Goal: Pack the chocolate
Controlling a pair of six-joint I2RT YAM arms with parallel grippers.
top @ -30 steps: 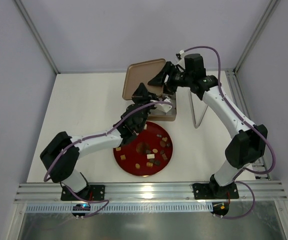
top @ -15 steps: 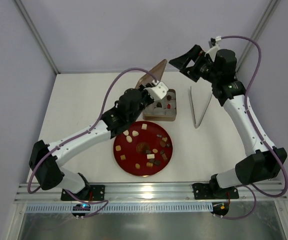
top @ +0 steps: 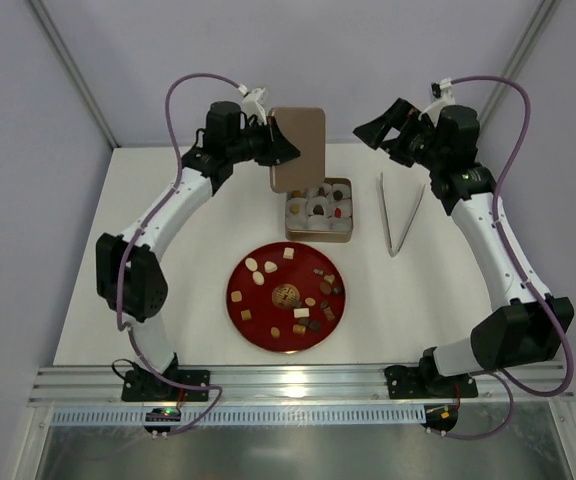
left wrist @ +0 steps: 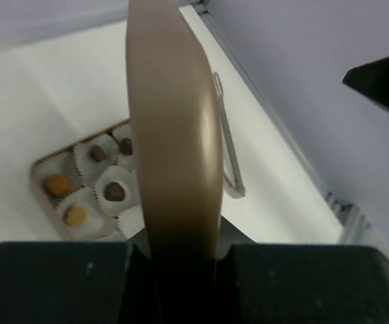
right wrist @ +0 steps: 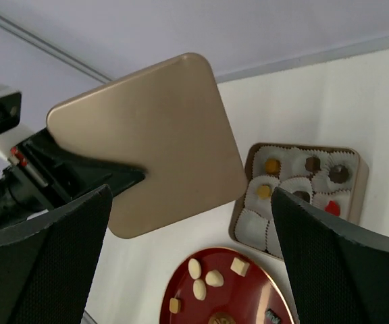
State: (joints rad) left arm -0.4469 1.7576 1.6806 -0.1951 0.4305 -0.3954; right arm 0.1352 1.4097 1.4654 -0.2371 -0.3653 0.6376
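Observation:
Several chocolates [top: 302,312] lie loose on a red plate [top: 243,315], seen also in the right wrist view [right wrist: 213,278]. A few more chocolates [top: 334,211] sit in white paper cups in the open gold-brown tin [top: 318,234]; the left wrist view shows them too [left wrist: 114,192]. My left gripper [top: 276,149] is shut on the tin's lid [top: 299,148] and holds it upright in the air behind the tin; the lid is edge-on in its own view [left wrist: 174,135]. My right gripper [top: 376,129] is open and empty, raised at the back right.
Metal tongs [top: 404,215] lie on the white table to the right of the tin. The enclosure's walls and frame posts stand close behind both grippers. The lid [right wrist: 147,142] hangs between the two grippers.
My left gripper has turned far round above the back of the tin and lifted the lid upright. My right gripper has pulled back from the tin and is still moving.

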